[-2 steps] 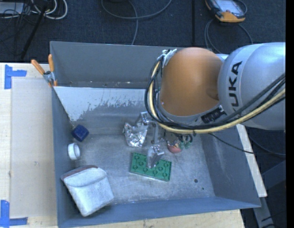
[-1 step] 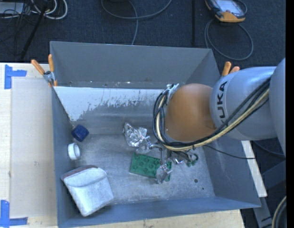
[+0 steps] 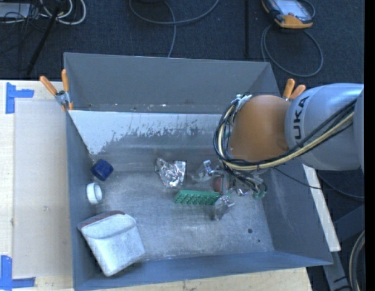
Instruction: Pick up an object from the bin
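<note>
Camera view: bin [image 3: 163, 90] with green comb [image 3: 196, 197].

A small green plastic piece [image 3: 195, 197], shaped like a short comb, lies flat on the floor of the grey metal bin [image 3: 175, 247]. It is long and narrow, with a row of short teeth along one long side. It runs roughly left to right across the floor. It sits a little right of the floor's middle, well apart from the left wall and nearer the right wall. Its right end is just beside the gripper [image 3: 222, 204]; contact cannot be told.
</note>
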`<state>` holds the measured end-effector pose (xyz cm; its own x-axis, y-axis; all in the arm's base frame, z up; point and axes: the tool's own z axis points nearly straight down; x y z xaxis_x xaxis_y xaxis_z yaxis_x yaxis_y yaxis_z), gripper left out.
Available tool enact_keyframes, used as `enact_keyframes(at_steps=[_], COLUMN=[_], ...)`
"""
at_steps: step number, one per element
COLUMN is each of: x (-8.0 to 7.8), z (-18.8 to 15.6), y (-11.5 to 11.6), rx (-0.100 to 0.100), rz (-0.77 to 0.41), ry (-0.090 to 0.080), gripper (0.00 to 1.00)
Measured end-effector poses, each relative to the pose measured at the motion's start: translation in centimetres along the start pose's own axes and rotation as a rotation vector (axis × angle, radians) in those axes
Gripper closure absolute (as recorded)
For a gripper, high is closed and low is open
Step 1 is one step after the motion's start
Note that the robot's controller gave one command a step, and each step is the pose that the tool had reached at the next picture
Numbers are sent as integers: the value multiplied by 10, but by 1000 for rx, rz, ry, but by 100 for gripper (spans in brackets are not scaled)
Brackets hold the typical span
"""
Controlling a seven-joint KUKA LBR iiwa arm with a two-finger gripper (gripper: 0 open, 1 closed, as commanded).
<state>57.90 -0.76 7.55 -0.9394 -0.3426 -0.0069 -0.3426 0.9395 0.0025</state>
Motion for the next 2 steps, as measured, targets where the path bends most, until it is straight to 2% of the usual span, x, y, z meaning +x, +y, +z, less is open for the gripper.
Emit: enact_keyframes(at_steps=[1, 2], x=[-3, 3], z=[-4, -151], y=[-1, 10], rx=[5, 5], rz=[0, -37], ry=[-10, -2], gripper=[100, 100])
